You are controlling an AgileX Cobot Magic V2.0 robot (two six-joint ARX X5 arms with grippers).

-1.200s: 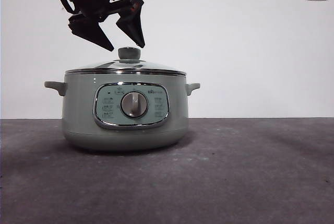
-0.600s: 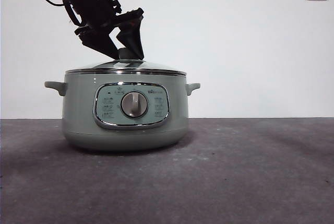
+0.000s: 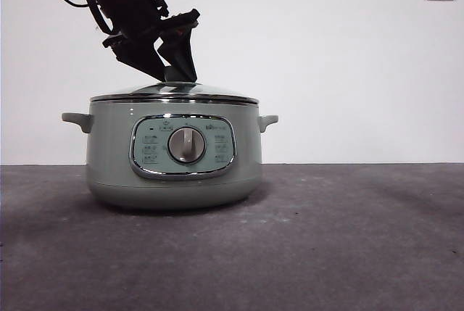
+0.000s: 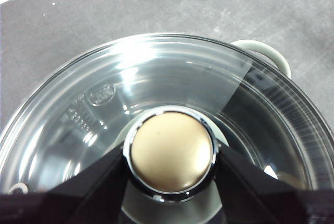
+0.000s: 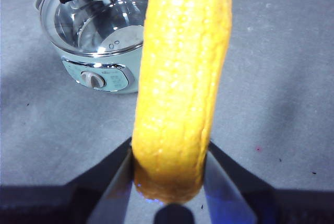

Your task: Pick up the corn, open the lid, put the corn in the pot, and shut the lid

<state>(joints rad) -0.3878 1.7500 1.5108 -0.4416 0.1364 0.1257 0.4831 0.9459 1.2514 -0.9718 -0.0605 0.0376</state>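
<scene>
left end effector (image 3: 168, 72): now sitting down on the lid (image 3: 174, 93), jaws closing on either side of the knob (image 4: 172, 152); a second ago it was hovering open above it
lid: still seated on the pot (image 3: 174, 155), not lifting
pot: sitting left of centre on the worktop (image 3: 326, 246), unmoved
right end effector (image 5: 169, 169): gripping the corn (image 5: 180, 83), holding it high over the worktop, well clear of the pot
</scene>
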